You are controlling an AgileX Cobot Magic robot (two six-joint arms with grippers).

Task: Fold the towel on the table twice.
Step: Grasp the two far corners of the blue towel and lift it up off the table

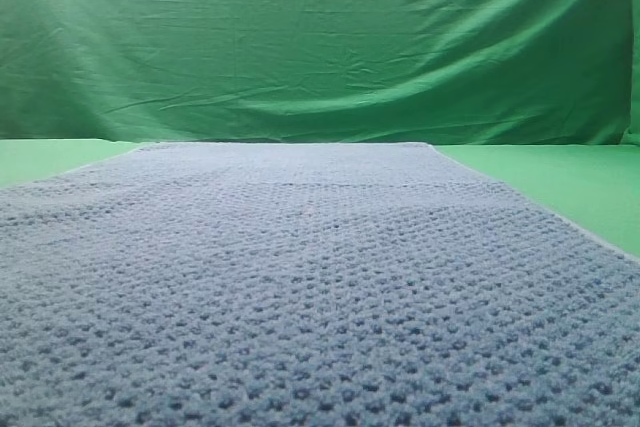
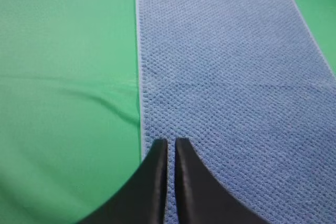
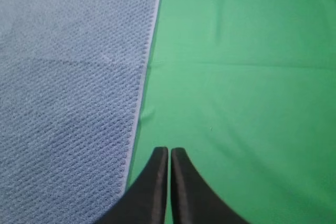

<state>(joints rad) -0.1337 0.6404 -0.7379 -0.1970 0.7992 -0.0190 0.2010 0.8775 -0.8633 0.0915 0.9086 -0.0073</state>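
Note:
The blue-grey waffle-weave towel [image 1: 300,277] lies flat and spread out on the bright green table [image 1: 560,182], filling most of the exterior high view. In the left wrist view my left gripper [image 2: 171,142] is shut and empty, hovering over the towel's [image 2: 231,77] left pale edge. In the right wrist view my right gripper [image 3: 169,151] is shut and empty, above the table [image 3: 247,77] just right of the towel's [image 3: 68,77] right edge. Neither gripper shows in the exterior high view.
A wrinkled green cloth backdrop [image 1: 320,37] hangs behind the table. Bare green table [image 2: 63,87] lies left of the towel, and more lies to its right in the right wrist view. A slight crease runs across the table surface [image 2: 79,90].

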